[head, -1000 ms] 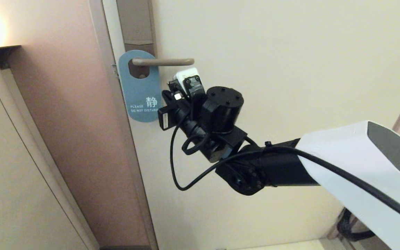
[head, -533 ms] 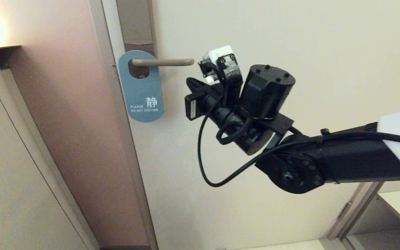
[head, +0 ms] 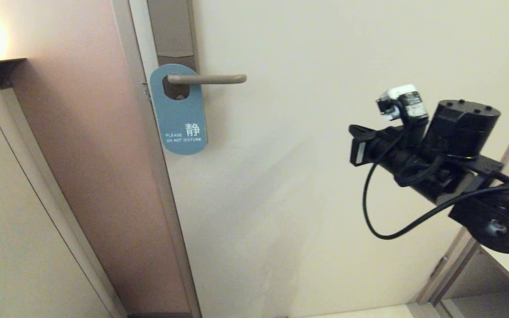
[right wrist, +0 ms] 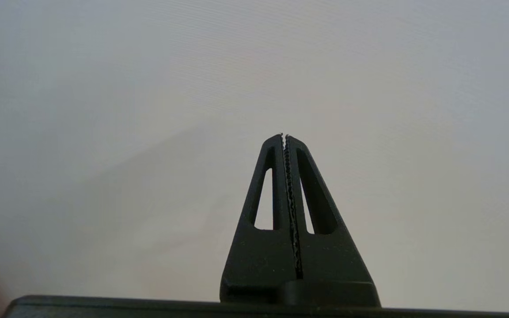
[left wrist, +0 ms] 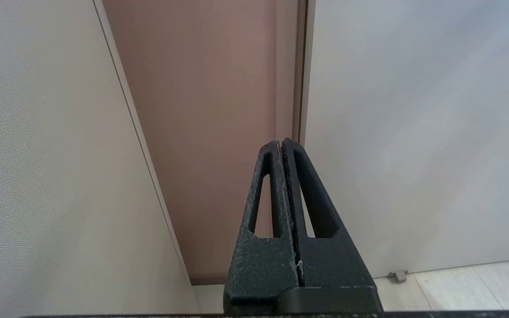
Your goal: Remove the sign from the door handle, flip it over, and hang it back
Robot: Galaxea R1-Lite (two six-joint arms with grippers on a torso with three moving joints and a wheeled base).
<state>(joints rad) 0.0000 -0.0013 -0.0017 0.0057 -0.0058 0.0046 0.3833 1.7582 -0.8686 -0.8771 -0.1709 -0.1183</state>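
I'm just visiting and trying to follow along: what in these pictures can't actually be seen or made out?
- The back of the sign: head view, it faces the door.
- The keyhole: head view, the sign covers that part of the backplate below the door handle.
- The left gripper: outside the head view; shown shut only in its wrist view.
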